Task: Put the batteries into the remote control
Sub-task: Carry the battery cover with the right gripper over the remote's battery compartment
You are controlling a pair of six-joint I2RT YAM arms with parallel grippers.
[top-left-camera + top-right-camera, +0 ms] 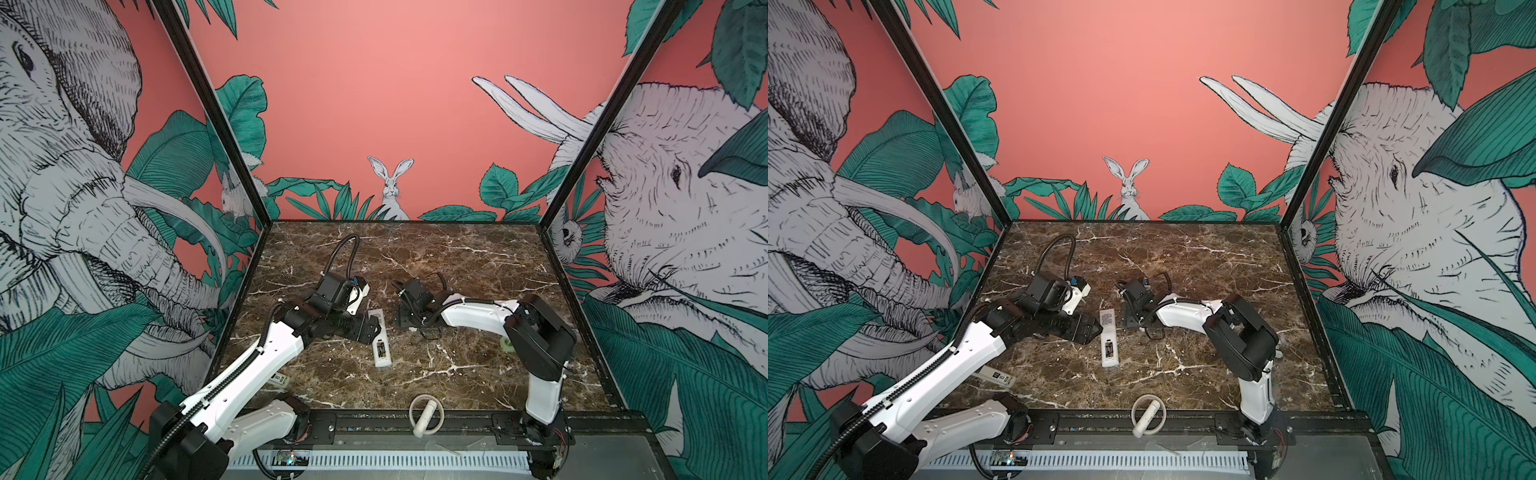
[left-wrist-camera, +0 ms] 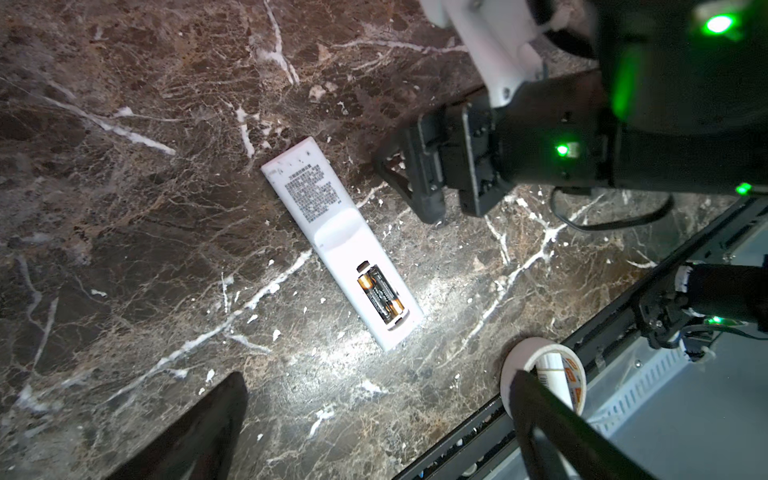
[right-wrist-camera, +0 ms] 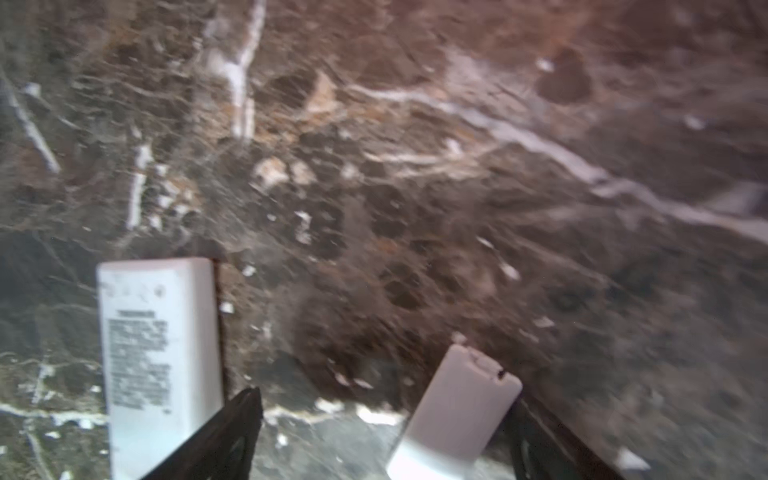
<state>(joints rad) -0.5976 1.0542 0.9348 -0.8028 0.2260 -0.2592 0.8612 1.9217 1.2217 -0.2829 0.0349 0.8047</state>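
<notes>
The remote control (image 2: 336, 237) lies back-up on the marble surface (image 1: 457, 270), near its middle, between the two arms. Both batteries (image 2: 380, 293) sit side by side in its open bay, so the loading itself looks done. The left tool (image 2: 376, 376) hangs above the remote, spread wide and empty. The right tool (image 3: 384, 395) is low over the surface just beside the remote, its fingers apart. The small white cover (image 3: 457, 411) lies between them, close to one finger and not visibly clamped.

I'd judge the remote light, stiff and slick, likely to skate on the polished stone, so it is best pinched across its long edges at mid-body. The cover looks thin, with a delicate clip end, so it wants a gentle grip by its long sides.
</notes>
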